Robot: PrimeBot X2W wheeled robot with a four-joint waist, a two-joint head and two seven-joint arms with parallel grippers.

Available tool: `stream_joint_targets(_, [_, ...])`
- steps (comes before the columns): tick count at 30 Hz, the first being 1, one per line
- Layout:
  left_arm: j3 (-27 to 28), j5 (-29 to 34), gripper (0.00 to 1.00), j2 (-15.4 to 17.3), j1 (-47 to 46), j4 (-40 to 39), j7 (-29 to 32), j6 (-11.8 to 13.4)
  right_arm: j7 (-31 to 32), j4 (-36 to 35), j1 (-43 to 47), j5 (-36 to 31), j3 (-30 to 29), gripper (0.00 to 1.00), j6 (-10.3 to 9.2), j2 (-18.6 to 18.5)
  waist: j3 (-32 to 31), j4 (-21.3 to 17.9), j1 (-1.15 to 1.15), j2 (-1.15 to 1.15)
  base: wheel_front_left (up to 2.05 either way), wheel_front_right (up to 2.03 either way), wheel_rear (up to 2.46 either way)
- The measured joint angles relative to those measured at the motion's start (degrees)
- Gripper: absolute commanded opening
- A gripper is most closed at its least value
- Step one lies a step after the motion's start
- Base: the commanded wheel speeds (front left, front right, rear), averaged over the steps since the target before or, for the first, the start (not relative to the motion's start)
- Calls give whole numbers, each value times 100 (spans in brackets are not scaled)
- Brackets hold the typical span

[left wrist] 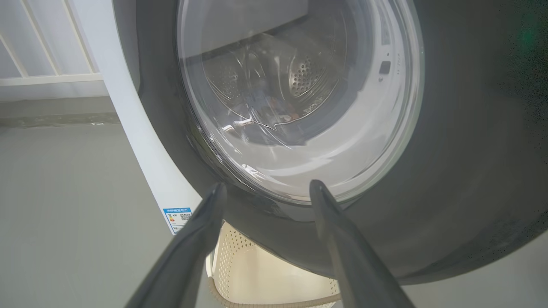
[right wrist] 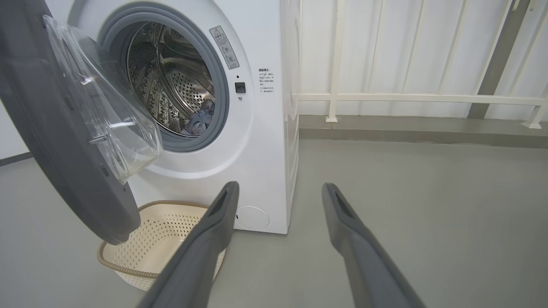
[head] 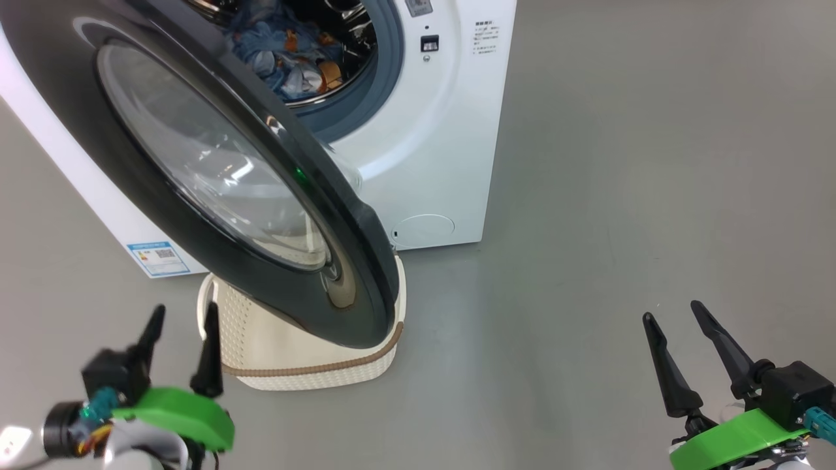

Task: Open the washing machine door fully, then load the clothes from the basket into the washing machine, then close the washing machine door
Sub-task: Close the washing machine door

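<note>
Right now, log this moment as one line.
door partly open | clothes in washing machine | basket looks empty, on floor below door | left gripper open, facing door | right gripper open, holding nothing

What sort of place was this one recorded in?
Probably a bare laundry corner, perhaps a balcony or test area: a white front-loading washing machine stands on a plain grey floor, with a white railing behind it.

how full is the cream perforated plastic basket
Empty: the cream basket shows a bare perforated floor; the light-blue clothes lie in the steel drum.
</note>
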Motion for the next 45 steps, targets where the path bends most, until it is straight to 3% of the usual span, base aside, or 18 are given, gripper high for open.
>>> stream_joint_targets(11, [1039,1426,100,-602,1013,-866,-1,122,1,9,-1,-107,-99,100,0,-19,-43,-33,0,0,0,0,0])
stream_joint_targets(23, [1757,1695,100,-1013,1530,-924,-1,-321,1,25,154,-193,-196,100,0,62,-224,145,0,0,0,0,0])
stream_joint_targets(36, [2037,1886,100,-1126,1608,-972,-1,-525,1,56,211,-316,-348,100,0,85,-299,256,0,0,0,0,0])
stream_joint_targets(37, [2052,1886,100,-1128,1629,-975,-1,-527,1,58,232,-332,-390,71,0,104,-302,252,0,0,0,0,0])
stream_joint_targets(38, [2061,1886,100,-1132,1631,-976,-1,-558,0,64,248,-336,-368,0,0,98,-302,252,0,0,0,0,0])
stream_joint_targets(45, [2078,1885,100,-1147,1632,-1006,-1,-565,1,108,256,-360,-331,0,0,110,-297,239,0,0,0,0,0])
